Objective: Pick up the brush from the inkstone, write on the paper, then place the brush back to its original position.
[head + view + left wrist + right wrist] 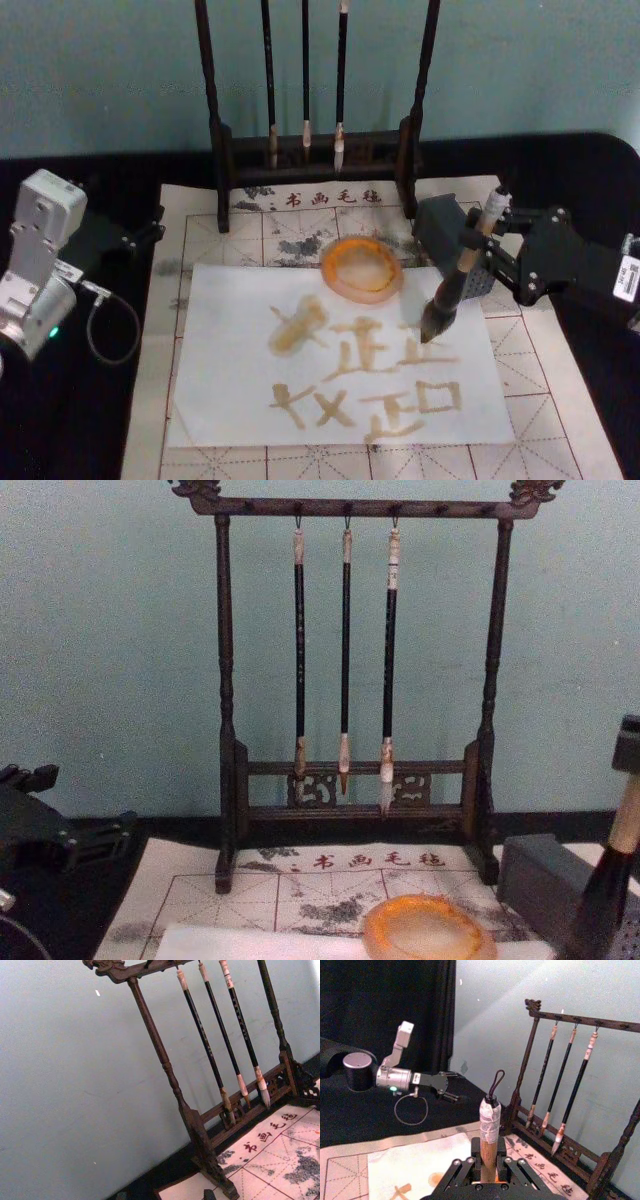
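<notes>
My right gripper [468, 250] is shut on the brush [455, 285], gripping its wooden handle below the white cap. The brush leans, and its dark tuft points down at the right part of the paper [230, 400]. I cannot tell whether the tip touches the sheet. Several amber-brown strokes mark the white paper. The round orange inkstone [362, 266] sits at the paper's far edge, just left of the brush. In the right wrist view the brush [489, 1130] rises between the fingers [457, 1172]. The chest view shows the brush [612, 885] right of the inkstone [428, 930]. My left gripper [140, 235] is parked at the far left, open.
A dark wooden rack [310, 150] with three slim hanging brushes [345, 650] stands behind the inkstone. A grey block [442, 232] sits right of the inkstone, beside my right gripper. The cream grid mat [560, 400] lies under the paper on a black table.
</notes>
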You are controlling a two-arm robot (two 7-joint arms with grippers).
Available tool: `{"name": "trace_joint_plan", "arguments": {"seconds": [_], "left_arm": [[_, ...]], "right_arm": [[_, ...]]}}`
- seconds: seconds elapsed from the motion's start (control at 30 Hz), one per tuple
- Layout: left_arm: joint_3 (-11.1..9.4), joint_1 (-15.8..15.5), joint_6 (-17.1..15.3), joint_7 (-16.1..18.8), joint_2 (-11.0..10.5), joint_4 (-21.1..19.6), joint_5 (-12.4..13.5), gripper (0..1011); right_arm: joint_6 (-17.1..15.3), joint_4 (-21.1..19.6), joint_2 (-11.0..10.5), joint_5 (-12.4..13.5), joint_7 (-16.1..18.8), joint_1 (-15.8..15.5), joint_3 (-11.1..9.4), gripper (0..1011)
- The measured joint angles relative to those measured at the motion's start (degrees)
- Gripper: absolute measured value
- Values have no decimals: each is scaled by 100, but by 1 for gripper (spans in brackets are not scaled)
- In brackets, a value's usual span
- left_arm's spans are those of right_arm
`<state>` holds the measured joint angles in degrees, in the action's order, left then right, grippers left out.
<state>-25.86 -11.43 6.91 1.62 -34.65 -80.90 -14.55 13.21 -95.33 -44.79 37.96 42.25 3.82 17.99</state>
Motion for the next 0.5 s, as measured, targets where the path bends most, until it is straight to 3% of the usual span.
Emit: {"name": "trace_joint_plan", "arguments": {"seconds": [0.5], "left_arm": [[0,0,0,0,0,0,0,1001]], "right_arm": [[35,-76,29,-147,100,-211,-135,197]]}}
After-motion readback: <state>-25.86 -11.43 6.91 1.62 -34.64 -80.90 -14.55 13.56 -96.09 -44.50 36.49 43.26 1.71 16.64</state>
